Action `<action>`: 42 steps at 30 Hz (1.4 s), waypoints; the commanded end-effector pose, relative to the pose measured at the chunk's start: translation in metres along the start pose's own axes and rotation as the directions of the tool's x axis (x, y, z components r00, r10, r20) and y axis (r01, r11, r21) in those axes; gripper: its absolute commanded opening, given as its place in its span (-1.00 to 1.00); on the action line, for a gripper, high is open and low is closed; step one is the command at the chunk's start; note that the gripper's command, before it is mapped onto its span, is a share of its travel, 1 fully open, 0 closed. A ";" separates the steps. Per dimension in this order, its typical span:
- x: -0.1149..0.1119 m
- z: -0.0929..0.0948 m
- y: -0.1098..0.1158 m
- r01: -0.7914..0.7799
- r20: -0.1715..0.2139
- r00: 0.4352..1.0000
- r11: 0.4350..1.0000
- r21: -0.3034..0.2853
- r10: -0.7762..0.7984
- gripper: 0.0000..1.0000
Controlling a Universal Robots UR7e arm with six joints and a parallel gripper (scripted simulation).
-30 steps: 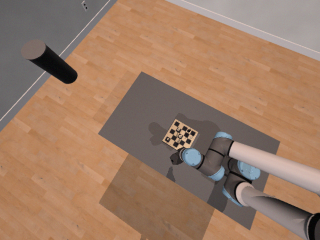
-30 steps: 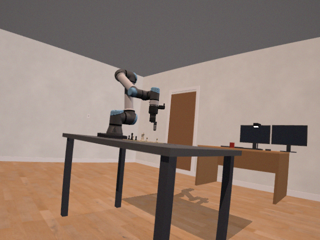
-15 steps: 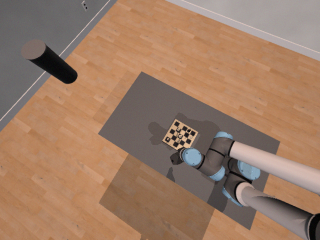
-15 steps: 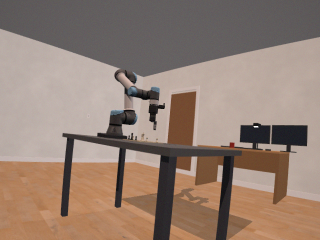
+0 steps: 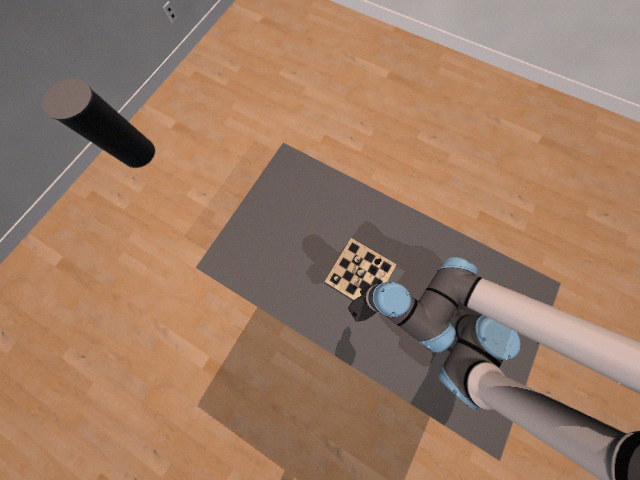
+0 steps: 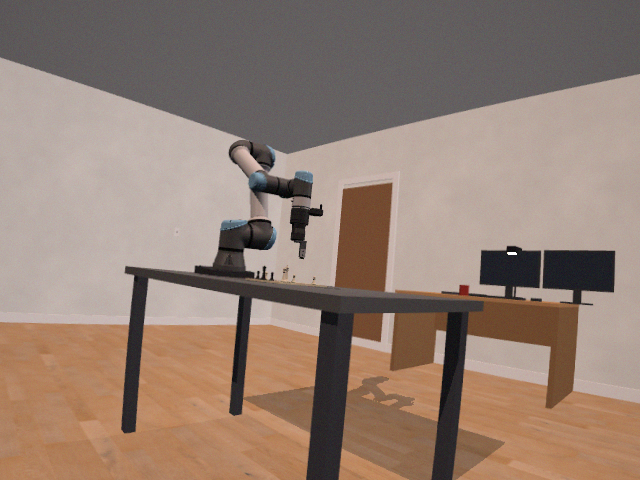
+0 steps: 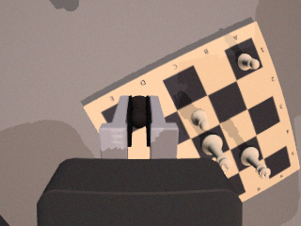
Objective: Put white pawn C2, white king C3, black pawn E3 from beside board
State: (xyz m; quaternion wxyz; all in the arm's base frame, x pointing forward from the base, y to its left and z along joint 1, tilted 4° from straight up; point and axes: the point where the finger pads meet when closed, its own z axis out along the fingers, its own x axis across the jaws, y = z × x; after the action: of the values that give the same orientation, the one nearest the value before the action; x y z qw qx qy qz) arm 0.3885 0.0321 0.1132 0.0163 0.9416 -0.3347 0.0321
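My gripper (image 7: 138,111) is shut on a black pawn (image 7: 138,113), whose dark rounded top shows between the two grey fingers. In the exterior view the gripper (image 6: 301,252) hangs well above the table, over the far edge of the chessboard (image 6: 278,282). In the wrist view the chessboard (image 7: 210,120) lies below and to the right, and the fingers are over its edge near the letters D and E. Several white pieces stand on it, among them one (image 7: 246,60) at the far right corner, one (image 7: 199,120) mid-board and a taller one (image 7: 213,146) beside it.
The chessboard (image 5: 356,273) lies on a dark grey table, with black pieces (image 5: 381,263) near its right edge. The arm's base (image 6: 227,258) stands on the table behind the board. A desk with two monitors (image 6: 542,268) stands far to the right.
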 end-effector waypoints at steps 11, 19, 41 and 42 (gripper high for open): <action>0.015 -0.004 0.072 0.325 -0.001 0.946 0.946 0.008 -0.325 -1.00; 0.017 -0.004 0.095 0.420 -0.003 0.907 0.907 0.007 -0.420 -1.00; 0.017 -0.004 0.105 0.462 -0.003 0.887 0.887 0.007 -0.462 -1.00; 0.017 -0.004 0.105 0.462 -0.003 0.887 0.887 0.007 -0.462 -1.00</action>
State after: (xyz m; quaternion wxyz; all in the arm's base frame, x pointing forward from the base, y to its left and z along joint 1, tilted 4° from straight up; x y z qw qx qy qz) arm 0.3348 -0.0598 0.1192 0.0200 0.9942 -0.1013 0.0289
